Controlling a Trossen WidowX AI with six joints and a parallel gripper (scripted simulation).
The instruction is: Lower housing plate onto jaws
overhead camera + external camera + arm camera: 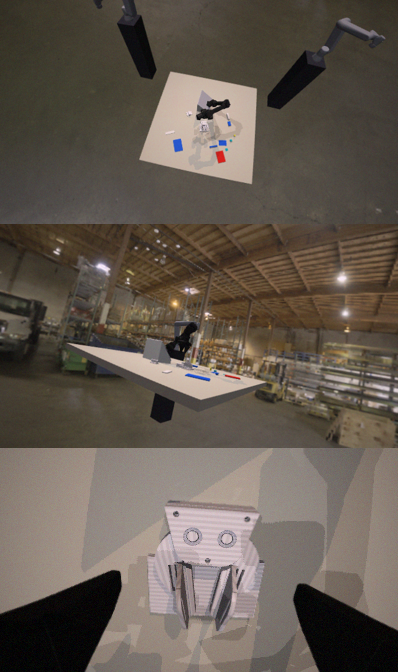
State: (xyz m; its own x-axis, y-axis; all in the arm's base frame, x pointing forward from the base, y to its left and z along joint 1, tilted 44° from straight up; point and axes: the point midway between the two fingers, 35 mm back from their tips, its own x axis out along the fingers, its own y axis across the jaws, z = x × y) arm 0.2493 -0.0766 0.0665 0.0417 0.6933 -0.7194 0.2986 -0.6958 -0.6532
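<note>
The white housing plate, with two ringed pins showing through it, lies over the rear of the two jaws. The left jaw and right jaw stick out in front of it, apart from each other, above the white base. The plate looks roughly level, but any small gap under it cannot be told. The whole white assembly stands on the table. My gripper is wide open and empty, its fingers on either side and clear of the assembly. The fingertips are too small to make out in the top and exterior views.
A grey wedge block stands behind, near the black arm. A small white part, a white bar, a blue plate and a red plate lie around.
</note>
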